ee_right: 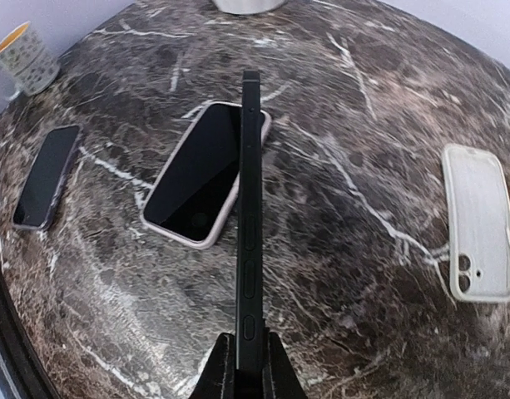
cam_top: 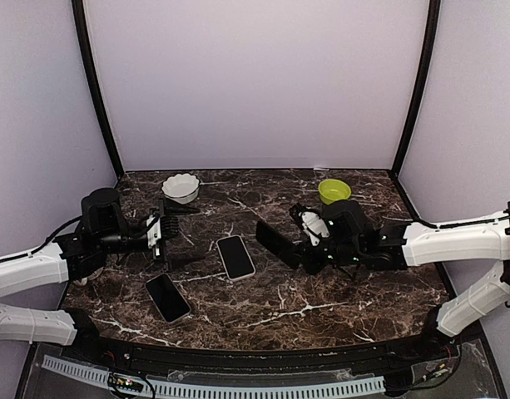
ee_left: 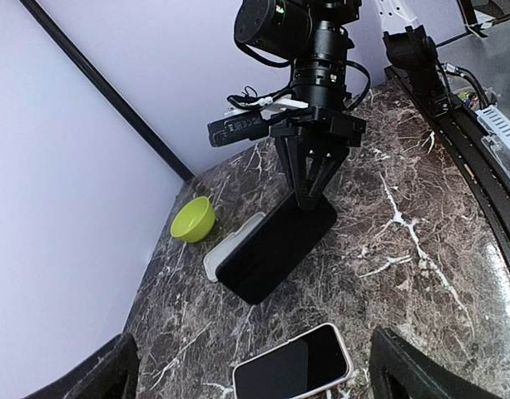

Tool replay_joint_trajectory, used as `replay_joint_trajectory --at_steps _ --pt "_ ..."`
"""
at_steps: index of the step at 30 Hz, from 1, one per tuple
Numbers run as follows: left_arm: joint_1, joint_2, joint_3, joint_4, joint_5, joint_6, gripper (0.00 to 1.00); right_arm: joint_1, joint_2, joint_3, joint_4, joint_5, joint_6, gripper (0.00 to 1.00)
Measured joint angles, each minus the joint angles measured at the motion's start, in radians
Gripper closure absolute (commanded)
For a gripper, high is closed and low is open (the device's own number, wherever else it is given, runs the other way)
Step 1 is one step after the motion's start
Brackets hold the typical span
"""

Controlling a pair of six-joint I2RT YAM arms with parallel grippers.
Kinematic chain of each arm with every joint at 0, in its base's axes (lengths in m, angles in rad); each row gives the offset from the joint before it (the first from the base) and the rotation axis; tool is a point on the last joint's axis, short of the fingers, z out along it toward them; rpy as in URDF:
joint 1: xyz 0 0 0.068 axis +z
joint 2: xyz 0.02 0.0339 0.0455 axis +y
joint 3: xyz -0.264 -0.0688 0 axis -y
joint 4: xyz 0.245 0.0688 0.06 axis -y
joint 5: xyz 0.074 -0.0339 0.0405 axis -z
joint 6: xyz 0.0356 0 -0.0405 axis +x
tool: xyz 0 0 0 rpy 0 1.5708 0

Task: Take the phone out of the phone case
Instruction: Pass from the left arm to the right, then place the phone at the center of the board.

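Dark marble table [cam_top: 321, 307], veined white, closed in by pale walls [cam_top: 255, 83] at the back and both sides and bounded at the near edge by a black rail [cam_top: 263, 353]. The widest bare stretch of marble lies along the near edge to the right of centre; a second lies between the two grippers, around the cased phone.

Right gripper [ee_right: 246, 353]: fingers clamped together on the top end of the black phone [ee_right: 250, 208], which hangs clear of the table, right of centre, with one long edge turned down. The phone is out of its case: a slim, dark, flat-sided slab, side buttons visible along the edge seen from the right wrist.

Left gripper [cam_top: 188, 236]: fingers spread wide, holding nothing, at the left of the table and facing the centre.

Empty case [ee_right: 479, 220]: pale, lying flat, hollow side up, camera cut-out at one end, on the marble just beside the held phone and apart from it.

Cased phone [cam_top: 235, 256]: screen up in a pale pink case, near the centre. Dark phone [cam_top: 167, 298]: flat, near the front-left edge.

White bowl [cam_top: 180, 187] and green bowl [cam_top: 334, 190]: near the back wall, well apart. Mug [ee_right: 26, 54]: at the left margin
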Motion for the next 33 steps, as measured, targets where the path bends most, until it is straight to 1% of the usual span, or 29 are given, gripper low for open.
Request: replay_joint_trajectory --at_steps 3,5,10,14,20,23,24,28,33 --pt "0.000 -0.005 -0.006 0.015 -0.020 -0.012 0.01 -0.048 -0.019 -0.033 -0.012 0.028 0.129 1.00" --pt "0.000 -0.006 -0.006 0.024 -0.029 -0.015 0.01 -0.080 -0.029 -0.053 -0.014 0.020 0.203 1.00" --pt "0.000 -0.006 -0.006 0.035 -0.041 -0.019 0.01 -0.199 -0.046 -0.145 0.026 -0.088 0.413 1.00" --pt "0.000 -0.006 -0.006 0.035 -0.042 -0.019 0.01 -0.279 -0.047 -0.236 0.117 -0.219 0.562 1.00" --pt "0.000 -0.006 -0.006 0.035 -0.042 -0.019 0.01 -0.362 -0.016 -0.264 0.255 -0.396 0.747 1.00" --pt "0.000 -0.006 -0.006 0.035 -0.042 -0.019 0.01 -0.406 0.032 -0.291 0.372 -0.490 0.862 1.00" --pt "0.000 -0.006 -0.006 0.034 -0.042 -0.019 0.01 -0.418 0.038 -0.295 0.382 -0.498 0.877 1.00" --pt "0.000 -0.006 -0.006 0.034 -0.042 -0.019 0.01 -0.465 0.124 -0.309 0.510 -0.587 1.005 1.00" --pt "0.000 -0.006 -0.006 0.034 -0.042 -0.018 0.01 -0.503 0.239 -0.307 0.665 -0.682 1.112 1.00"
